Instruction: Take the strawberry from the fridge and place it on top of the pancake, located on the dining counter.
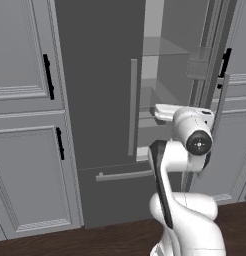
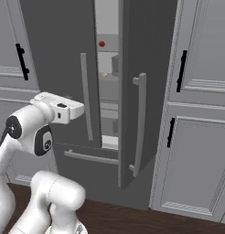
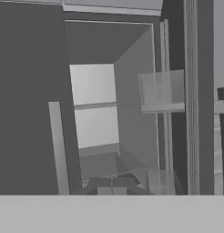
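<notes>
1. At the left edge of the left base view stand lighter grey panelled cabinets point(image 1: 25, 115) with black handles point(image 1: 48, 76). The right base view has such cabinets along its right side too.
2. Next comes the fridge point(image 1: 97, 100), its left door shut, with a long bar handle point(image 1: 132, 107) and the bottom drawer's handle point(image 1: 124, 175) below.
3. The right door point(image 2: 132, 91) stands ajar. The right base view looks through the gap onto the pale interior.
4. In that gap the strawberry point(image 2: 101, 44) sits on an upper shelf, close to the left door's edge. A small pale yellowish item point(image 2: 104, 74) lies on a shelf below it. The left base view shows the glass shelves but neither item.
5. The arm's hand is raised before the left door, pointing toward the opening.
6. In the hand view the gripper point(image 3: 112, 189) shows low at the bottom edge, its tips close together with nothing between them. Whether they are fully closed, I cannot tell. That view looks into the interior past a door bin point(image 3: 161, 91).
</notes>
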{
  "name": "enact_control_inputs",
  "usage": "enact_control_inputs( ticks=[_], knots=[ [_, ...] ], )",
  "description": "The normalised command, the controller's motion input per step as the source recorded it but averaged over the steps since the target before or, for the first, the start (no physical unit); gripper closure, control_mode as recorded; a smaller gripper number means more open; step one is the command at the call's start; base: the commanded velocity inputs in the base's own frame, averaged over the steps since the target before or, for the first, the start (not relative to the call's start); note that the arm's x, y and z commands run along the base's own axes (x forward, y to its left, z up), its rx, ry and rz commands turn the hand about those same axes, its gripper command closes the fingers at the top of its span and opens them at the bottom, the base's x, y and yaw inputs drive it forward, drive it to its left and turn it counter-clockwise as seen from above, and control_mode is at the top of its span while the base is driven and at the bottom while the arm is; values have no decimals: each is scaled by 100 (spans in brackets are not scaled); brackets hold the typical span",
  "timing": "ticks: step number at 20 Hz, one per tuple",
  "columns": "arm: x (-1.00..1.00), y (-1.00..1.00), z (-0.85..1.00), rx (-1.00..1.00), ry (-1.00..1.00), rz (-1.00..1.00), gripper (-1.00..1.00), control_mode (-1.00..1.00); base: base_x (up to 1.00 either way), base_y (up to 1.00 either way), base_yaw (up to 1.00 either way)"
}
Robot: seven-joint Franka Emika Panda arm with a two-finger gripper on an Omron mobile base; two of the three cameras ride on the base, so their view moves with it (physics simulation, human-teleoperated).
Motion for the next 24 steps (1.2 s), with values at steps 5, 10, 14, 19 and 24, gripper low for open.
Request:
enact_control_inputs(
  ticks=[5,10,14,19,24],
  knots=[
    [61,-9,-32,0,-1,0,100,-100,0,0,0],
    [35,-47,-4,1,0,-7,100,-100,0,0,0],
    [45,-31,0,0,10,-21,100,-100,0,0,0],
    [68,-1,0,0,9,-14,100,-100,0,0,0],
    [36,-19,-26,0,0,-1,100,-100,0,0,0]
  ],
)
